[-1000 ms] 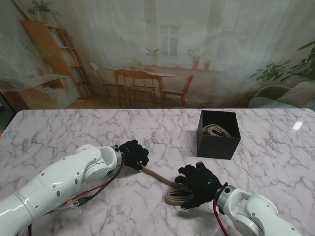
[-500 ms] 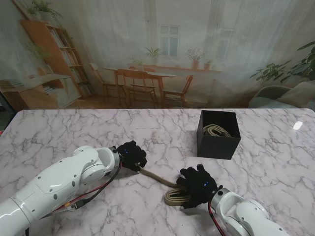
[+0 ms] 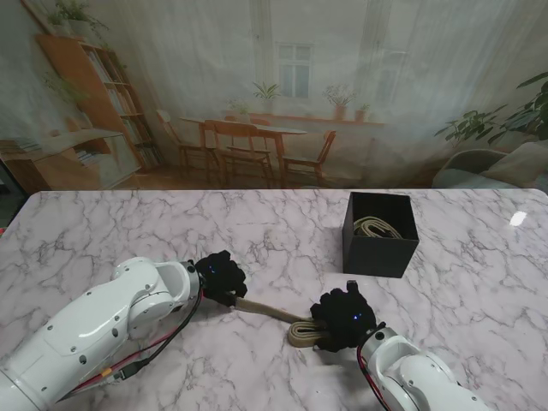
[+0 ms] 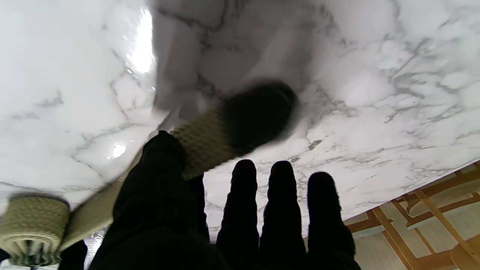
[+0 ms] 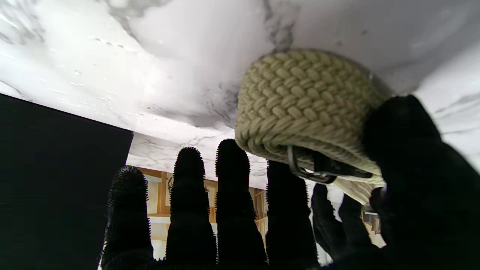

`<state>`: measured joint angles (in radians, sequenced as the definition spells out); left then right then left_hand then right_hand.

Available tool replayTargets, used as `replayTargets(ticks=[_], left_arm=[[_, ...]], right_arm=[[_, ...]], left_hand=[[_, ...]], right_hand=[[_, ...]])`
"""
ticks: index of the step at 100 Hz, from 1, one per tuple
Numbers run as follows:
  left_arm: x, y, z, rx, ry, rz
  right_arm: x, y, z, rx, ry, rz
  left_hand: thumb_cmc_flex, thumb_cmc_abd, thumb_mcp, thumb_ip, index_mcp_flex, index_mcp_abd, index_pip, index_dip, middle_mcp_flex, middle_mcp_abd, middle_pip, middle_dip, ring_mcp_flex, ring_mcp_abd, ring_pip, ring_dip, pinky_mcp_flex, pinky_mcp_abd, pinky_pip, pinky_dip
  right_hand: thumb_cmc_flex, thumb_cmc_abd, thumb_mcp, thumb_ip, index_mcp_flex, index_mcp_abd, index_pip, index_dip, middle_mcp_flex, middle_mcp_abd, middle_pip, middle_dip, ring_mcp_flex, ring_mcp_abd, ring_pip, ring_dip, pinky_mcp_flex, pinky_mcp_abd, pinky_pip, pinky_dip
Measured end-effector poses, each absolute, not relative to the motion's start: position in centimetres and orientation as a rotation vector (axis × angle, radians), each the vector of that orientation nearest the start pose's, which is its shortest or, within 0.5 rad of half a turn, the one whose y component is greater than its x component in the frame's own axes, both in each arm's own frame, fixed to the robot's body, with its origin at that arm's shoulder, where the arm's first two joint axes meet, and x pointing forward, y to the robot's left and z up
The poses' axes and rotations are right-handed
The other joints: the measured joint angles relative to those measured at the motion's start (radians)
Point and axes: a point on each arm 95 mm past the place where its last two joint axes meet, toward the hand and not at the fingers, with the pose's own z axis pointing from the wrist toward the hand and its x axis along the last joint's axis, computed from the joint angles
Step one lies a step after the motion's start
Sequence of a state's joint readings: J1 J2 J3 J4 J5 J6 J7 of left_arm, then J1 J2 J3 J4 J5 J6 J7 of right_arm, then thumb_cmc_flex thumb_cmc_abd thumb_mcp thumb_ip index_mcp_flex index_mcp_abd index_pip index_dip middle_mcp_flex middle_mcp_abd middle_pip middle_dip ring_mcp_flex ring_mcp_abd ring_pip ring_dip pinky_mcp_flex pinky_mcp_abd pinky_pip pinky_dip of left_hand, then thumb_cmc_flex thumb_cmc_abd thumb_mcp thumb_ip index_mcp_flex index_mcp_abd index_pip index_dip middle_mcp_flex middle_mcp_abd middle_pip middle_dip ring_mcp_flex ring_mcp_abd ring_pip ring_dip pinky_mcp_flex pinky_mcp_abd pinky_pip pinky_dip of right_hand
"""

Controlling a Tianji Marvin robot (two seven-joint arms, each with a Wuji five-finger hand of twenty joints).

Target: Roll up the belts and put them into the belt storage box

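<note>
The hands have drawn slightly apart: left hand (image 3: pixel 220 276) pins the woven belt (image 3: pixel 267 310), whose long axis runs ten-to-four toward the coil in right hand (image 3: pixel 344 317).

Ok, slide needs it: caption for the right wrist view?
Right hand rolling the belt on the table, box alongside.

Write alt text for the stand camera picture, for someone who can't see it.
Two black-gloved robot hands work a tan woven belt on a white marble table: the left hand pins its free end, the right hand grips the rolled end. Farther from me, right, a black storage box holds a coiled belt.
</note>
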<state>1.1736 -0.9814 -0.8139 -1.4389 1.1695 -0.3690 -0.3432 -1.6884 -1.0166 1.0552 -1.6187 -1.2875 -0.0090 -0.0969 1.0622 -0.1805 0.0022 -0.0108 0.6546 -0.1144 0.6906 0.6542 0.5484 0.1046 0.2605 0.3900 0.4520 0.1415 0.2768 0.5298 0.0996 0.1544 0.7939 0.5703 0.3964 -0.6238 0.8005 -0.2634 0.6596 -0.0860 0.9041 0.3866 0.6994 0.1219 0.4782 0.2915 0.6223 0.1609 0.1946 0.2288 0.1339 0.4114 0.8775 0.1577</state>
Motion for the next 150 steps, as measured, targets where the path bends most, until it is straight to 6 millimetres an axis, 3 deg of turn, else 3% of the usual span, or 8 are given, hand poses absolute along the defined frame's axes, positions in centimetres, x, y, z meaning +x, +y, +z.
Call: replayTargets(ticks=[33, 47, 60, 99, 116, 126, 134, 150], left_arm=[[40.8, -4.5, -34.2, -0.609, 2.45, -1.137], [40.3, -5.0, -34.4, -0.622, 2.474, -1.183], [39.5, -5.8, -34.4, -0.589, 2.496, -1.201], [37.5, -9.2, -34.8, -0.572, 2.596, -1.35], [37.2, -10.3, -34.9, -0.558, 2.625, -1.394], [37.2, -10.9, -35.0, -0.566, 2.64, -1.422], [37.4, -11.1, -35.0, -0.585, 2.638, -1.429], [37.5, -11.1, -35.0, -0.628, 2.638, -1.443]], right_arm=[[33.6, 3.5, -38.7, 0.908, 1.805, 1.328], [33.8, 3.6, -38.8, 0.911, 1.8, 1.323], [34.0, 3.8, -38.8, 0.933, 1.787, 1.315], [34.7, 4.4, -38.9, 0.943, 1.77, 1.321], [34.9, 4.5, -39.0, 0.946, 1.765, 1.327], [35.0, 4.5, -39.0, 0.947, 1.765, 1.33], [35.1, 4.6, -39.0, 0.946, 1.766, 1.333], [35.2, 4.7, -39.1, 0.942, 1.769, 1.336]], left_hand=[[-0.012, 0.0, -0.001, 0.0, 0.059, 0.021, -0.025, -0.03, 0.025, 0.0, -0.026, 0.0, 0.0, 0.005, -0.009, -0.001, -0.011, 0.01, -0.016, 0.0], [-0.012, 0.0, -0.001, 0.0, 0.059, 0.022, -0.027, -0.03, 0.025, 0.03, -0.027, 0.0, 0.0, 0.006, -0.009, -0.001, -0.011, 0.011, -0.016, 0.0], [-0.012, 0.0, -0.001, 0.0, 0.059, 0.022, -0.037, -0.03, 0.04, 0.024, -0.027, 0.0, 0.0, 0.006, -0.009, -0.001, -0.011, 0.023, -0.016, 0.0], [-0.012, 0.001, -0.002, 0.0, 0.072, 0.027, -0.072, -0.065, 0.051, 0.073, -0.013, 0.014, 0.033, 0.021, -0.009, -0.001, -0.009, 0.036, -0.026, 0.014], [-0.012, 0.001, -0.002, 0.0, 0.072, 0.027, -0.081, -0.065, 0.067, 0.067, -0.008, 0.016, 0.05, 0.023, -0.009, -0.002, -0.002, 0.037, -0.026, 0.025], [-0.041, 0.002, -0.002, 0.0, 0.07, 0.038, -0.172, -0.081, 0.097, 0.109, 0.031, 0.033, 0.053, 0.026, -0.009, -0.002, 0.002, 0.039, -0.026, 0.026], [-0.132, 0.043, -0.003, 0.0, 0.016, 0.068, -0.303, -0.108, 0.098, 0.071, 0.016, 0.027, 0.053, 0.025, -0.009, -0.001, 0.003, 0.048, -0.026, 0.028], [-0.201, 0.054, 0.003, 0.0, -0.045, 0.075, -0.452, -0.194, 0.099, 0.077, 0.023, 0.032, 0.054, 0.025, -0.009, 0.003, 0.006, 0.049, -0.026, 0.037]], right_hand=[[-0.011, -0.004, 0.0, -0.004, 0.049, 0.0, 0.023, -0.01, 0.012, -0.001, 0.002, 0.001, 0.001, -0.001, 0.022, 0.003, 0.0, 0.002, 0.0, 0.0], [-0.022, -0.004, 0.0, -0.004, 0.057, 0.0, 0.046, -0.01, 0.012, -0.001, 0.002, 0.002, 0.001, -0.001, 0.023, 0.003, 0.0, 0.002, 0.0, 0.0], [-0.026, -0.004, -0.001, -0.004, 0.06, 0.0, 0.046, -0.01, 0.012, -0.001, 0.002, 0.002, 0.002, -0.001, 0.023, 0.003, -0.002, 0.003, 0.0, 0.0], [-0.027, -0.004, -0.013, -0.004, 0.099, 0.012, 0.047, -0.012, 0.024, -0.001, 0.003, 0.002, 0.011, -0.001, 0.023, 0.009, -0.006, 0.004, 0.0, 0.0], [-0.027, -0.004, -0.013, -0.004, 0.1, 0.012, 0.047, -0.012, 0.024, -0.001, 0.003, 0.002, 0.011, -0.001, 0.024, 0.01, -0.007, 0.004, 0.0, 0.0], [-0.027, -0.004, -0.014, -0.004, 0.1, 0.013, 0.047, -0.012, 0.024, -0.001, 0.003, 0.002, 0.011, -0.001, 0.024, 0.009, -0.007, 0.004, 0.0, 0.0], [-0.027, -0.004, -0.014, -0.004, 0.1, 0.013, 0.048, -0.012, 0.024, -0.001, 0.003, 0.002, 0.011, -0.001, 0.024, 0.009, -0.007, 0.004, 0.0, 0.0], [-0.027, -0.004, -0.014, -0.004, 0.1, 0.014, 0.048, -0.023, 0.024, -0.001, 0.003, 0.002, 0.011, -0.001, 0.024, 0.009, -0.011, 0.004, 0.0, 0.0]])
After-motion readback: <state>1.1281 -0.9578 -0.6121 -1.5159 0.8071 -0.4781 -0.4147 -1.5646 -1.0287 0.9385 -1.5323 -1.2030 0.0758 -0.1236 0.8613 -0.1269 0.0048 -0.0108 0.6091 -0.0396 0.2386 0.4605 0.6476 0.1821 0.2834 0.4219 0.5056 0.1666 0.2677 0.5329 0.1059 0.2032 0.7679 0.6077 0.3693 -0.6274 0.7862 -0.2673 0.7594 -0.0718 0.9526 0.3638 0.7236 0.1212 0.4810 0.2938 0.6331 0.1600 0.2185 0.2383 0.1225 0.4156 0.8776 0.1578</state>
